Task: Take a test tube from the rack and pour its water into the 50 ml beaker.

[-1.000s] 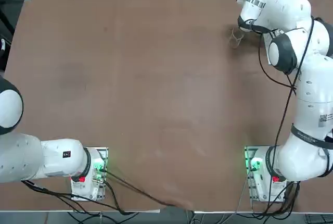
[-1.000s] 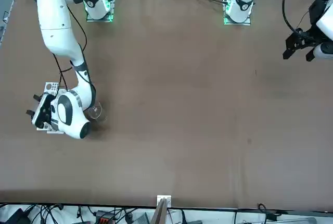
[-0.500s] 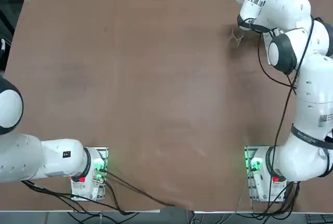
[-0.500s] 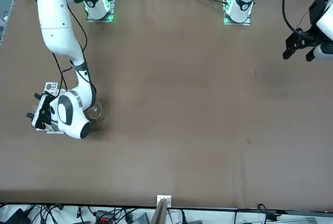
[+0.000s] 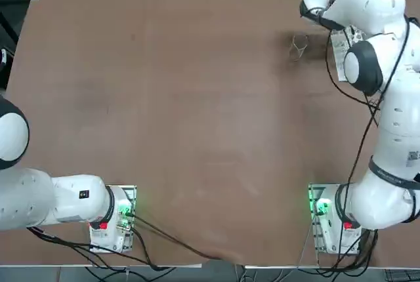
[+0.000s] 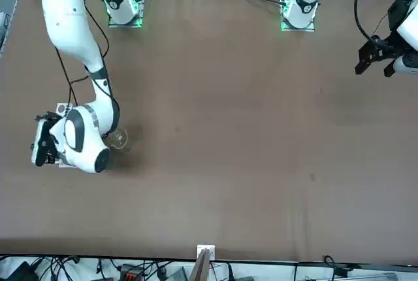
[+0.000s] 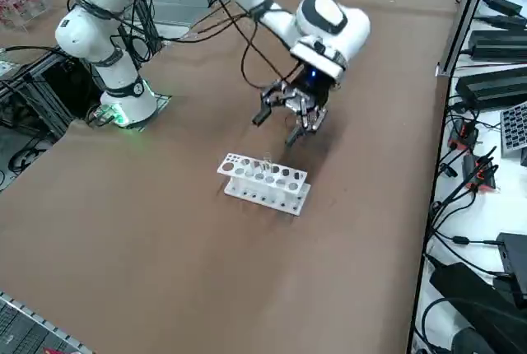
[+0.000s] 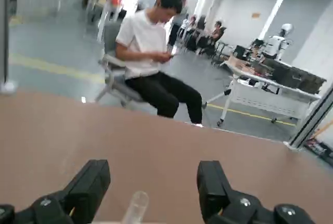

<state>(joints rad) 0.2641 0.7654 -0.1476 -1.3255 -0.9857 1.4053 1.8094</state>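
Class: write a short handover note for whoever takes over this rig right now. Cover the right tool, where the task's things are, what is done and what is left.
Right tool: open, empty, raised above the table just beyond the rack.
Test tube: standing in the rack; its rim shows between the tool's fingers in the wrist view.
50 ml beaker: on the table beside the rack, upright.
Whether water has been poured cannot be told from these views.
Left, if not yet poured: grip the tube, lift it out, tip it into the beaker.

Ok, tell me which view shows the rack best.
The right side view: the whole rack shows, both rows of holes, below the open right hand. Top and front views show only slivers behind the arm; the wrist view shows none.
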